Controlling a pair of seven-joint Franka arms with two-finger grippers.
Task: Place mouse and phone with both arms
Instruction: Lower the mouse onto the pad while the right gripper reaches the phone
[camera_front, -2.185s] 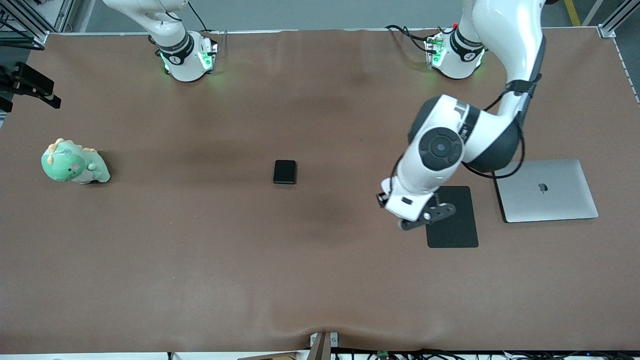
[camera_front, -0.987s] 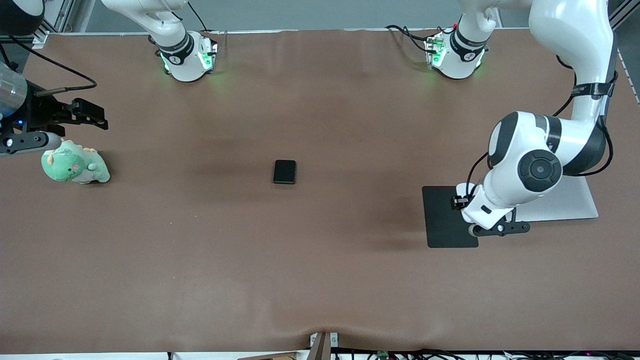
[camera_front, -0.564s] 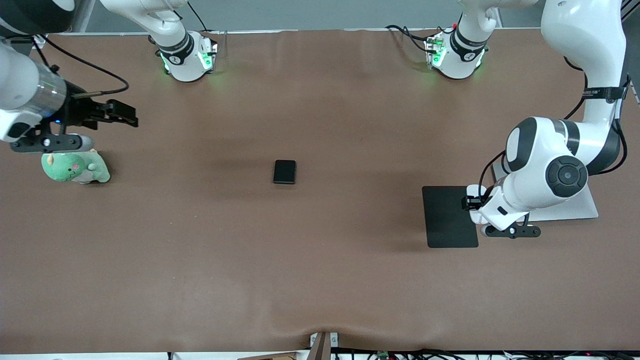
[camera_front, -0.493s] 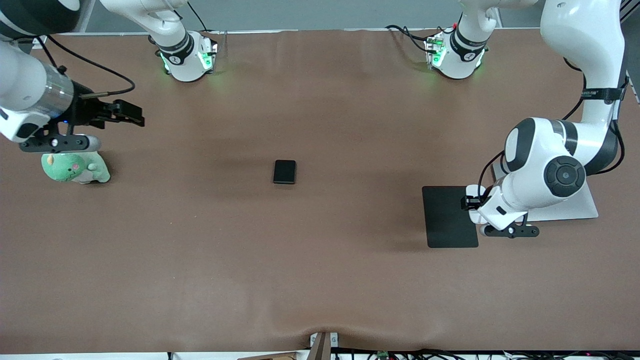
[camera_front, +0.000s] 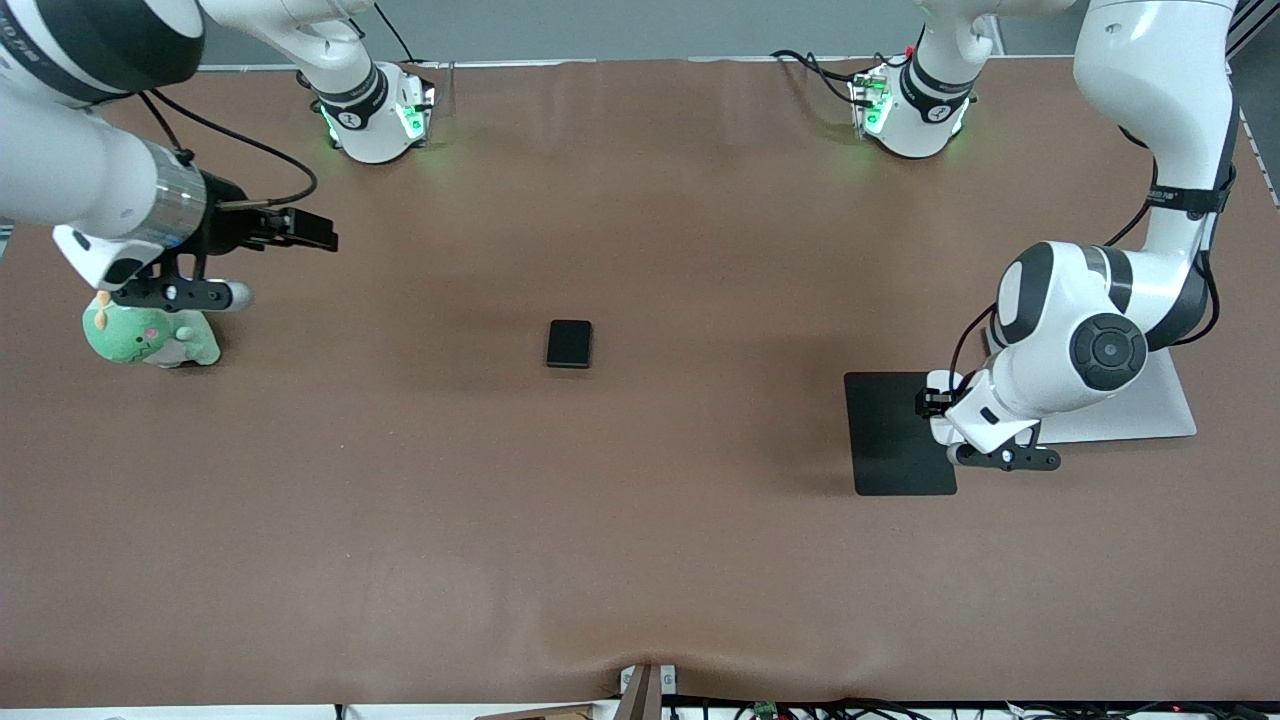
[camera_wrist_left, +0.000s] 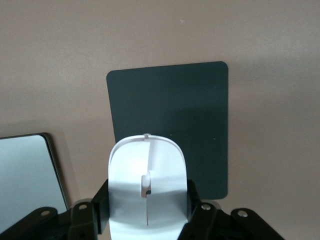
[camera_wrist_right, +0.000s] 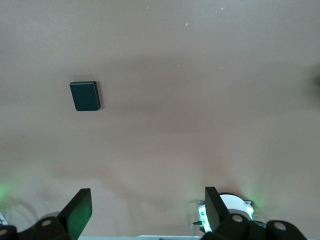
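left gripper (camera_wrist_left: 147, 227) clamped on mouse (camera_wrist_left: 147, 192), drifted back over mat (camera_front: 898, 432) edge; right gripper (camera_front: 275, 250), jaws apart, swung in toward phone (camera_front: 569, 343). pickup next.

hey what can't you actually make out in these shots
- Mouse: partly hidden in the front view by the left gripper; its rear end is cut off by the left wrist view's edge.
- Laptop: partly covered by the left arm in front view.
- Dinosaur plush: top hidden by the right pincer.
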